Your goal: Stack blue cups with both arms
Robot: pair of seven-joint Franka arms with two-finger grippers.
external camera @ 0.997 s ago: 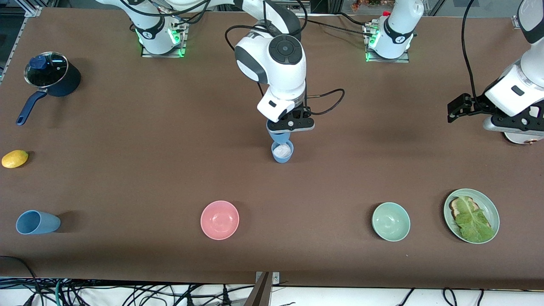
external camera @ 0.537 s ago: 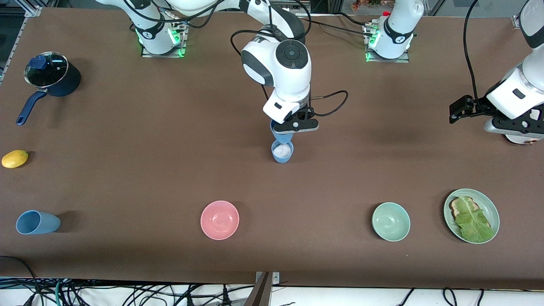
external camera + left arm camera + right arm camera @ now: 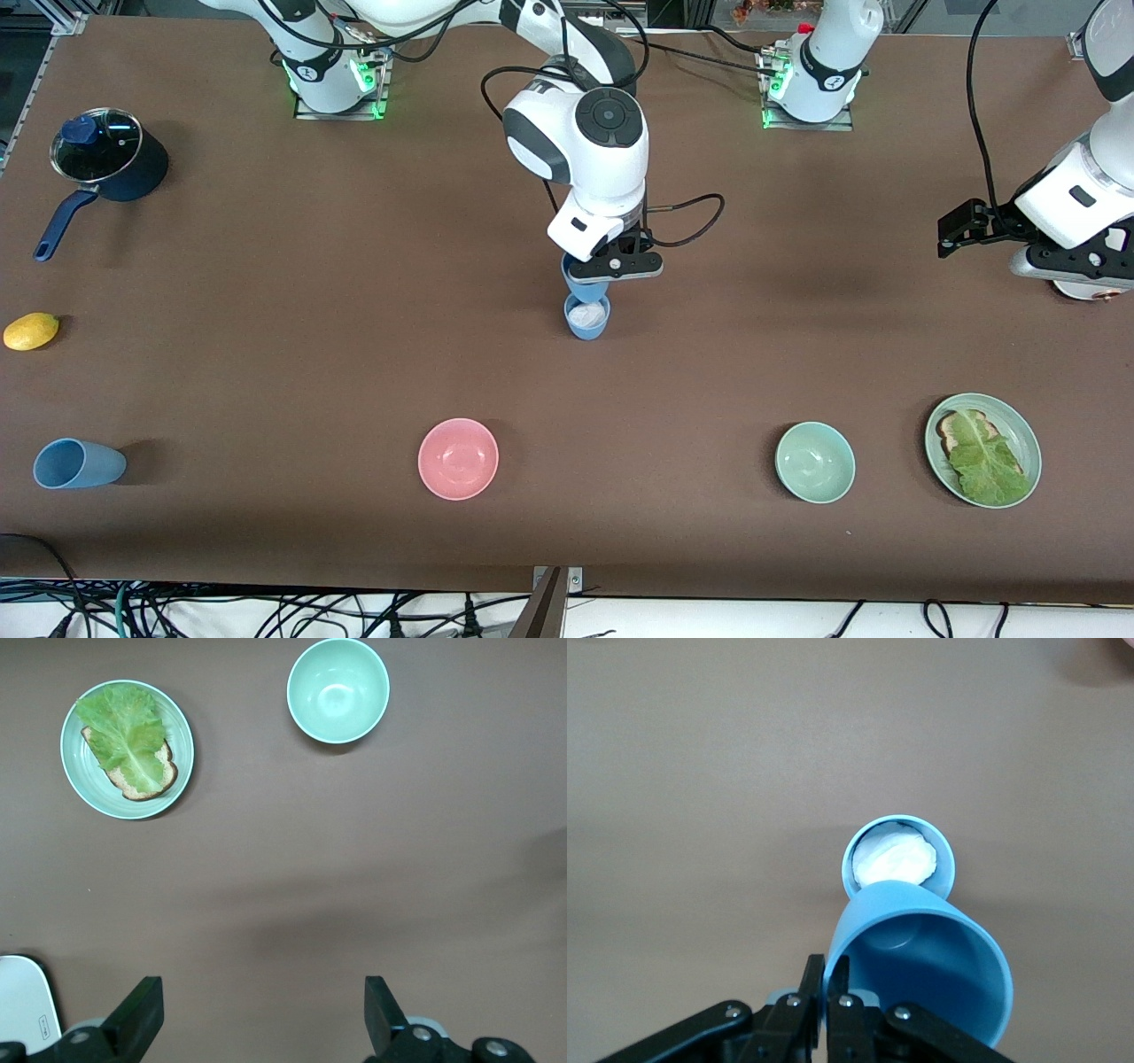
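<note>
The right gripper [image 3: 611,266] is clamped on the rim of a blue cup [image 3: 585,282], holding it tilted just above an upright cup [image 3: 587,319] mid-table with something white inside. A third cup [image 3: 78,463] lies on its side at eight o'clock. The left gripper [image 3: 257,1028] waits, fingers apart, over bare table at three o'clock.
</note>
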